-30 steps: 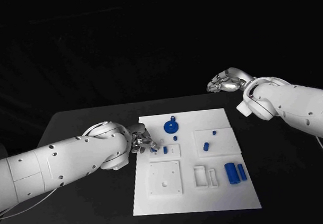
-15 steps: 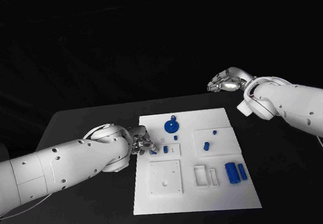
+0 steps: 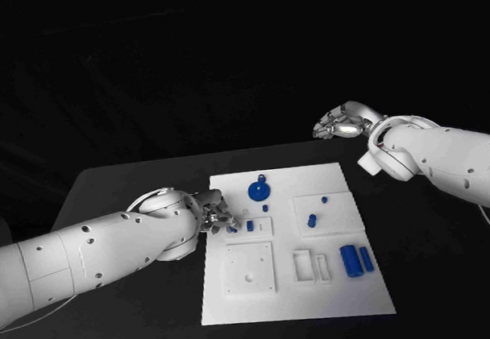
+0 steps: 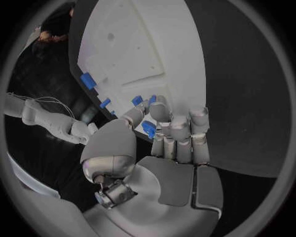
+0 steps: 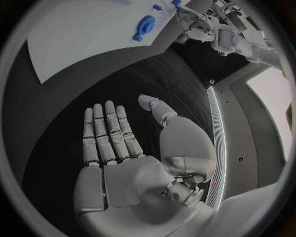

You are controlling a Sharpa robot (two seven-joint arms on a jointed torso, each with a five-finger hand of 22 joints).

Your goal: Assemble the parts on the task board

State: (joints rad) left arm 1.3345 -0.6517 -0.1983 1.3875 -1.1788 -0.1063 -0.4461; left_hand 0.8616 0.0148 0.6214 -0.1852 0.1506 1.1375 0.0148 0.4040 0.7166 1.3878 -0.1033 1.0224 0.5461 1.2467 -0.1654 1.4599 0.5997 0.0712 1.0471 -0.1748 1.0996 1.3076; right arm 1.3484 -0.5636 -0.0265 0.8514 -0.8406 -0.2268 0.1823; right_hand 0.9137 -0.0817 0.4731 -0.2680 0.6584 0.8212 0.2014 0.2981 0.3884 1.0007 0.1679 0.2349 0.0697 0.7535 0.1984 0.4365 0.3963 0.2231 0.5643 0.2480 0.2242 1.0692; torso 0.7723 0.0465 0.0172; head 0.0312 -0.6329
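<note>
Pinching a small blue part [image 4: 148, 129] between its fingertips at the white task board [image 3: 339, 302]'s nine-o'clock edge, a grip seen from its wrist and partly visible overhead, the left hand [image 3: 214, 214] works while the right hand [image 3: 339, 124] hovers open-palmed and empty off the two-o'clock corner.

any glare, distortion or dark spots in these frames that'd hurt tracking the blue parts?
Head view: the white task board is bright against the black table and the blue parts stand out. Left wrist view: fisheye bends the board's edges, and the left hand covers part of it. Right wrist view: the open right hand is evenly lit; the board curves strongly near the rim.
</note>
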